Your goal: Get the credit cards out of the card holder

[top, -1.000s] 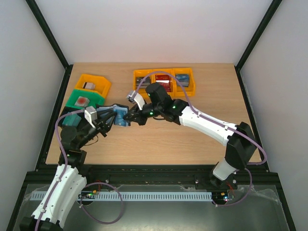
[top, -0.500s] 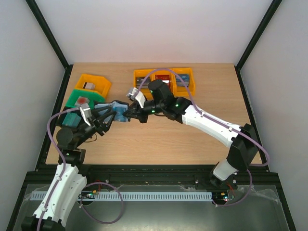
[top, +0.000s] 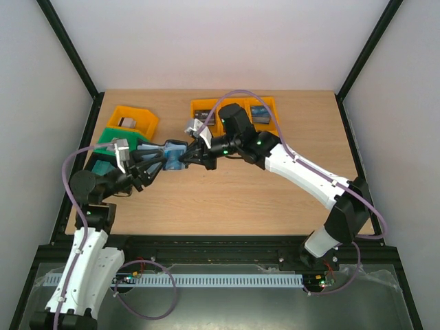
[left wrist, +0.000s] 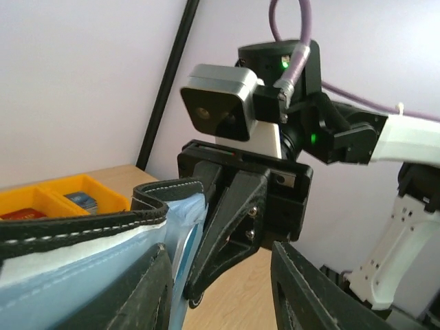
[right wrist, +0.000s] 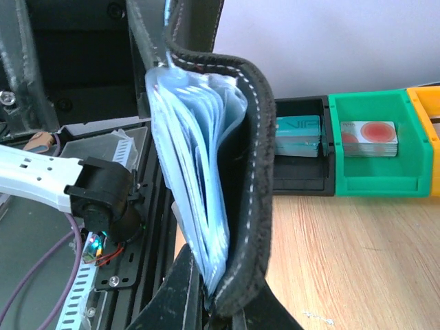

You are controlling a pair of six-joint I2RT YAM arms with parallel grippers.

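Note:
The card holder [top: 172, 155], black with a pale blue pocketed inside, hangs above the table between the two arms. My right gripper [right wrist: 227, 313] is shut on its lower edge, where the black cover [right wrist: 256, 206] and the blue pockets [right wrist: 196, 206] meet. My left gripper [left wrist: 220, 289] stands open just beside it. Its left finger [left wrist: 148, 289] lies against the blue inside [left wrist: 75, 278]; the holder's blue edge, the right gripper's black finger and the table show in the gap. The credit cards in the holder cannot be told apart from the pockets.
Bins line the table's left side: orange [top: 132, 118], green [right wrist: 375, 148] with a red-marked card and black [right wrist: 299, 155] with a teal card. A row of orange bins [top: 265, 113] with cards stands at the back, partly behind the right arm.
The holder has moved a little toward the back with the right gripper. The left arm has risen, and its jaws stand wider than a second ago.

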